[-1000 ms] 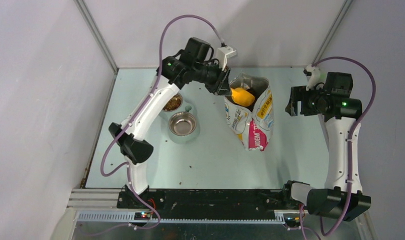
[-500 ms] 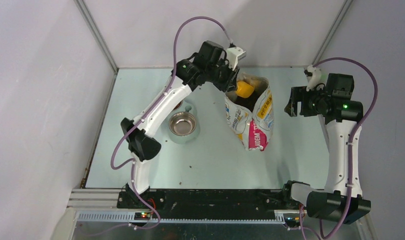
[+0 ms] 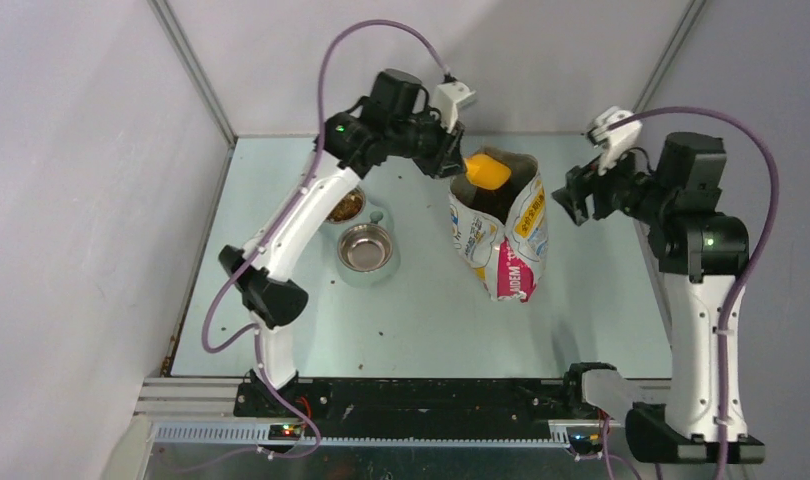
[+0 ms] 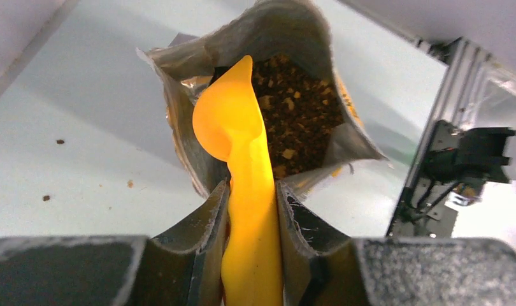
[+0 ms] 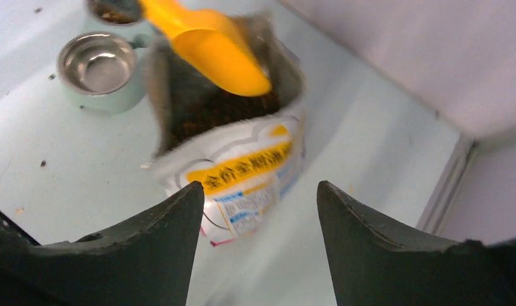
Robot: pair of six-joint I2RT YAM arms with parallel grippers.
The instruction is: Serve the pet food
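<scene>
One pale blue table lies under my two arms, with plain walls around it. One white, yellow and pink printed foil bag stands a little right of its middle, its top torn open and the mouth gaping upward. Left of the bag and apart from it sit two round bowls, one just behind the other. The near steel bowl in its pale green holder shows only bare metal inside. The far bowl, partly hidden by my left arm, holds brown pellets. I have one orange plastic scoop. My left gripper is clamped on its handle, a finger pressed to each side, and the scoop's head reaches over the bag's open mouth. I cannot tell whether the head touches the contents or carries any load. My right gripper hangs on the bag's right side, clear of it, with its jaws spread wide and nothing between them. The pet food is mostly inside the bag, a loose dark-brown heap of crumbly kibble seen through the mouth, with a smaller portion in the far bowl. My left wrist view picks out three stray pellets on the bare table beside the bag.
</scene>
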